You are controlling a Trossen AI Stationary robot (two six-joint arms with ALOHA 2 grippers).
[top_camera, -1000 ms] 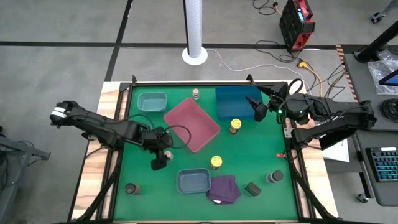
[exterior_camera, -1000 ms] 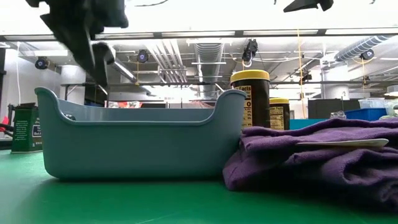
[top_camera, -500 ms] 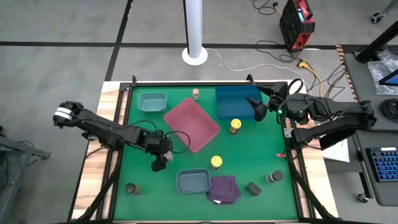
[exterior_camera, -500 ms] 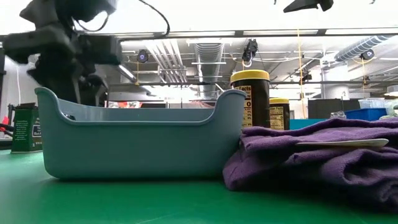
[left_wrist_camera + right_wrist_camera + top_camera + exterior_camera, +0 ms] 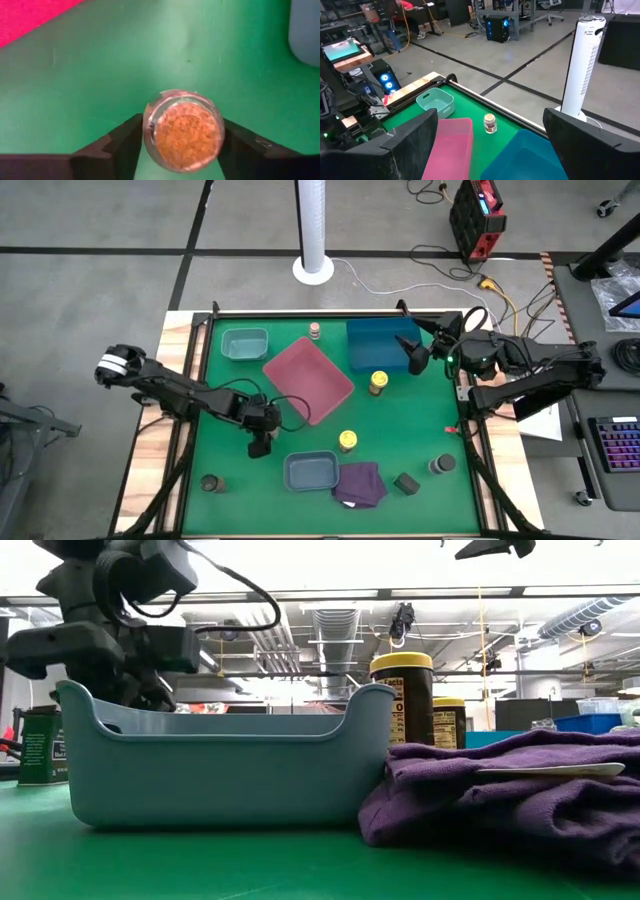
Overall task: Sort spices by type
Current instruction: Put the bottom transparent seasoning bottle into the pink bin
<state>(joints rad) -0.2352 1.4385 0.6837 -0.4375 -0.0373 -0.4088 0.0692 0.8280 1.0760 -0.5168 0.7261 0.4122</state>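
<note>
We held a pale pink spice jar pinched in the left gripper, at nine o'clock from the yellow jar. We judged it in carrying; next it needed a tray. Our right gripper waited, fingers spread, at two o'clock.

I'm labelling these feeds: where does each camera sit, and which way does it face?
High: overhead, straight down; both arms, left claw, right claw.
Low: table height, facing the grey tray; left arm behind it.
Left wrist: down on the mat; its fingers hold a pale pink jar.
Right wrist: across the table; open fingers.
Shared: pink tray high, both wrists.
</note>
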